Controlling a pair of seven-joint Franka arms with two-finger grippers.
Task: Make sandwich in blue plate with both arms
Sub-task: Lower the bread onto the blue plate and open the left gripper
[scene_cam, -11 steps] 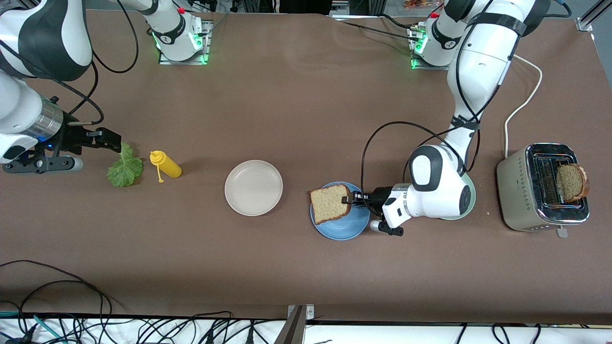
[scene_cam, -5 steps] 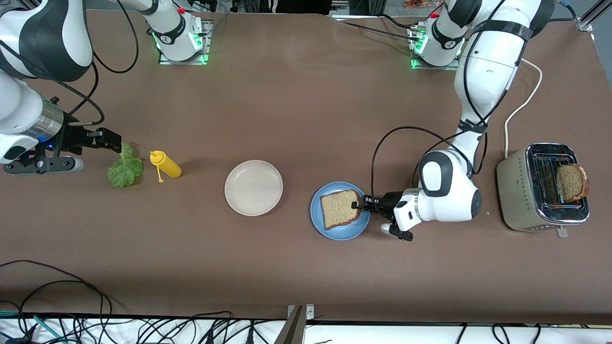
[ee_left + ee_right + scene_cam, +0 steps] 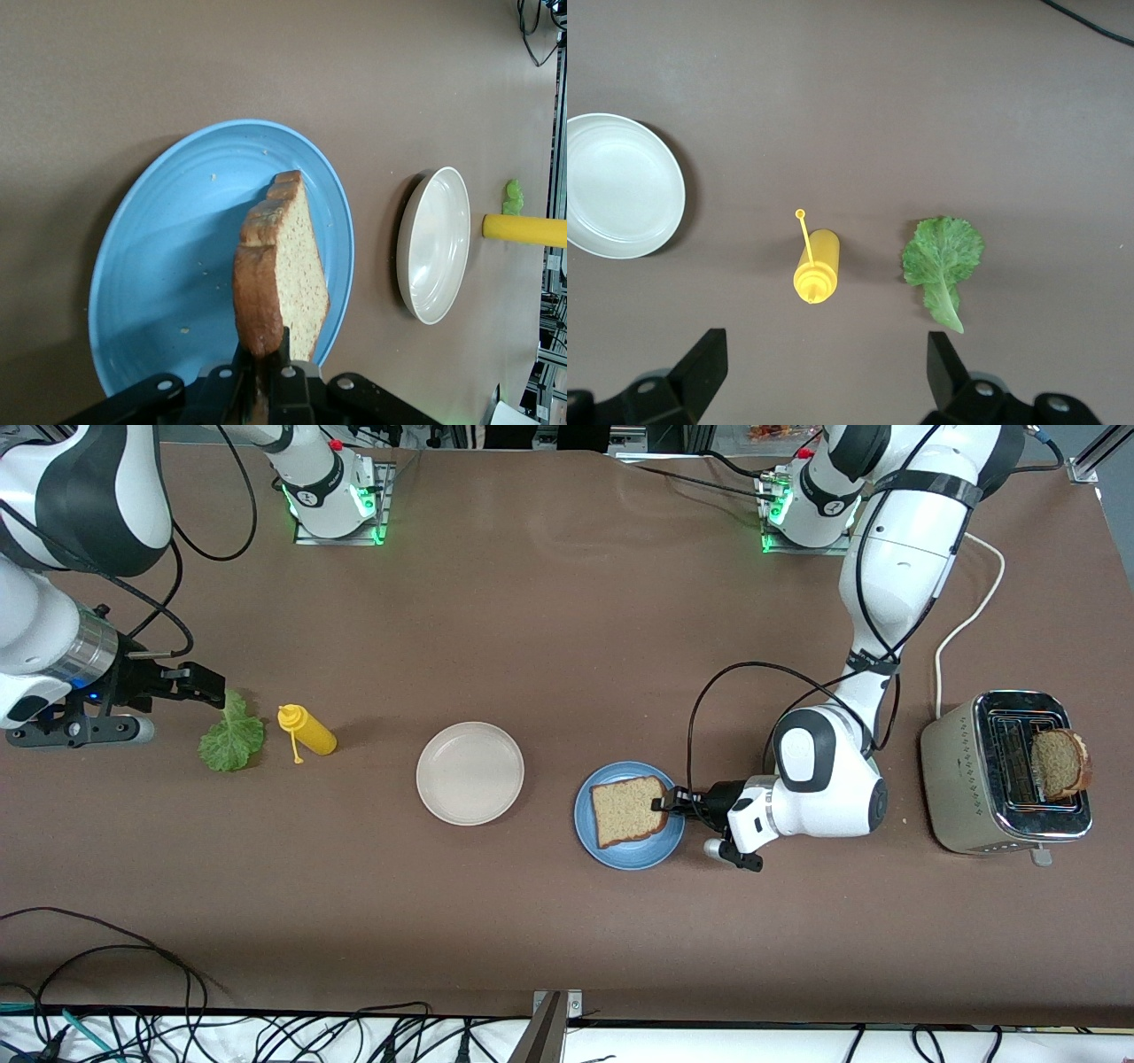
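A slice of speckled brown bread point(image 3: 627, 811) hangs slanted over the blue plate point(image 3: 631, 857), with my left gripper point(image 3: 661, 804) shut on its crust edge. In the left wrist view the slice point(image 3: 288, 266) stands edge-on above the plate point(image 3: 159, 266), its crust pinched in the left gripper point(image 3: 266, 359). A second slice point(image 3: 1059, 763) sticks out of the toaster point(image 3: 974, 779). The green lettuce leaf point(image 3: 232, 740) lies on the table at the right arm's end. My right gripper point(image 3: 205, 691) hangs open over the table beside the leaf, holding nothing. In its wrist view the right gripper point(image 3: 824, 367) has the leaf point(image 3: 943, 257) ahead of it.
A yellow squeeze bottle point(image 3: 307, 731) lies beside the lettuce, and also shows as the bottle point(image 3: 817, 274) in the right wrist view. An off-white plate point(image 3: 469, 772) sits between the bottle and the blue plate. A white cord point(image 3: 970, 615) runs from the toaster.
My left gripper has drawn the bread slice a little toward the left arm's end and laid it flatter over the blue plate. The right arm has not moved.
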